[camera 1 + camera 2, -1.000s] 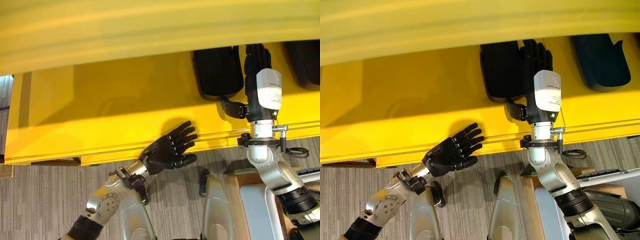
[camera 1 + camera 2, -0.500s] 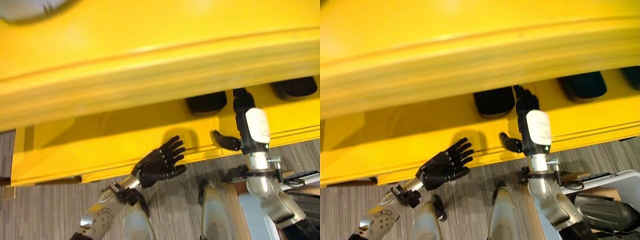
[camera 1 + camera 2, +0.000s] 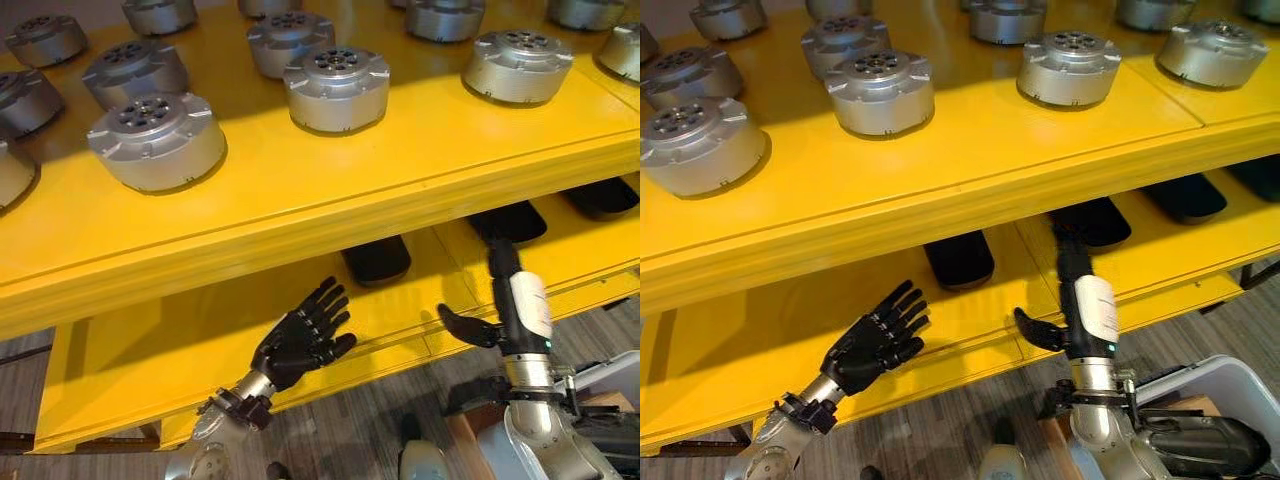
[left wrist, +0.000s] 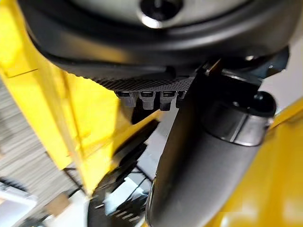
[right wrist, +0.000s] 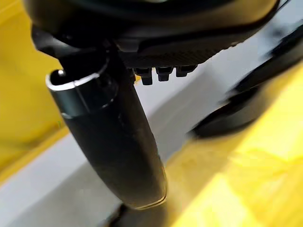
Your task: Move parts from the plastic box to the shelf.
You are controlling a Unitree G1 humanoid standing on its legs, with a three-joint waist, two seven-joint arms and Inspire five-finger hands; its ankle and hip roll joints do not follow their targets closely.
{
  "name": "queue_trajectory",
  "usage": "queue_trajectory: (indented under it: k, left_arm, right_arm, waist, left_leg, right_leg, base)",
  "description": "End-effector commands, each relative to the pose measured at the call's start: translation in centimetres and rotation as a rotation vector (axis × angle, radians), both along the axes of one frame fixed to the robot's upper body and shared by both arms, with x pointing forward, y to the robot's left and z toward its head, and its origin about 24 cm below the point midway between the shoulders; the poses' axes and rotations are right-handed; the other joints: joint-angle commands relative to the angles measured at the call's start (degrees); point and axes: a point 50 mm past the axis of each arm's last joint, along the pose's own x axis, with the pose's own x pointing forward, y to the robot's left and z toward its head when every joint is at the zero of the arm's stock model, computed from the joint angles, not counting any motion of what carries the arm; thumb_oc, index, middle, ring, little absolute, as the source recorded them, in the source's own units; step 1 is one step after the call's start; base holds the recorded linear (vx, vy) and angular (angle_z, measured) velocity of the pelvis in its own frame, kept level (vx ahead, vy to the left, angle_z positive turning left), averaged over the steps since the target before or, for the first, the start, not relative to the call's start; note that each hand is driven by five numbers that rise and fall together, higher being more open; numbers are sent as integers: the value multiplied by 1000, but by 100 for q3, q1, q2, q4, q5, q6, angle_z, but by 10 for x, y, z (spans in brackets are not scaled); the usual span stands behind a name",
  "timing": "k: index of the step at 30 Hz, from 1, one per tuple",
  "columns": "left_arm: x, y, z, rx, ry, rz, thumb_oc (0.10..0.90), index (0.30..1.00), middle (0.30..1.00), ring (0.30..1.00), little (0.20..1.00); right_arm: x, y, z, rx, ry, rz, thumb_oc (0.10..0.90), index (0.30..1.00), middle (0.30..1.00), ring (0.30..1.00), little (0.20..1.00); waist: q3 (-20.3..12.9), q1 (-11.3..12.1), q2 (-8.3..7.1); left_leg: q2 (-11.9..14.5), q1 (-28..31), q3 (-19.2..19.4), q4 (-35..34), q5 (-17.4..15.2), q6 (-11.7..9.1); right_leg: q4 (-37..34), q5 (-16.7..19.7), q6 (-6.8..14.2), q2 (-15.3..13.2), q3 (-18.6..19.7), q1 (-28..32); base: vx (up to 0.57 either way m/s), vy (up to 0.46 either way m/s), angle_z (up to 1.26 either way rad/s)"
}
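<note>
Left eye view: the right hand [image 3: 503, 290] reaches flat under the top shelf [image 3: 300, 215], fingers straight and empty beside dark parts [image 3: 377, 260] lying on the lower shelf [image 3: 170, 350]. The left hand [image 3: 300, 338] hovers released. The box [image 3: 1230, 385] sits lower right.

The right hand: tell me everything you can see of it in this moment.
The right hand is dark, on a silver-grey arm with a white cover at the wrist. It reaches into the lower level of the yellow shelf, fingers straight and pointing away from the robot, thumb spread toward the left. It holds nothing. Its fingertips lie close beside a black part; contact cannot be told.
</note>
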Motion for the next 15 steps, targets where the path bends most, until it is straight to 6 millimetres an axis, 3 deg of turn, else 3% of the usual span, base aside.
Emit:
queue_trajectory:
  k: [1,6,12,15]
  left_arm:
    - [16,25,35,-63,-199,200,900,1000,1000,1000,1000]
    - [9,43,33,9,-193,229,900,1000,1000,1000,1000]
    - [19,37,38,36,-208,209,900,1000,1000,1000,1000]
    - [24,33,42,58,-226,191,900,1000,1000,1000,1000]
  right_arm:
    - [2,-41,39,149,-318,-303,900,1000,1000,1000,1000]
    - [-37,-87,-5,311,-146,-622,900,1000,1000,1000,1000]
    - [-44,-87,-30,386,-24,-733,900,1000,1000,1000,1000]
    - [-42,-86,-31,390,-19,-746,900,1000,1000,1000,1000]
  waist:
    - [112,-39,-107]
    - [42,126,-182]
    - [0,226,-337]
    - [7,242,-377]
  left_leg:
    - [-53,-5,-68,-4,-99,266]
    - [-316,230,31,-260,-98,384]
    - [-561,235,95,-398,-118,567]
    - [-607,218,97,-414,-140,614]
  right_leg:
    - [402,-826,51,-12,-366,407]
    - [43,-446,286,-265,-575,640]
    - [-177,-96,505,-459,-605,662]
    - [-220,62,528,-531,-618,638]
  base:
    - [22,146,11]
    - [49,189,5]
    - [10,191,10]
    - [4,136,0]
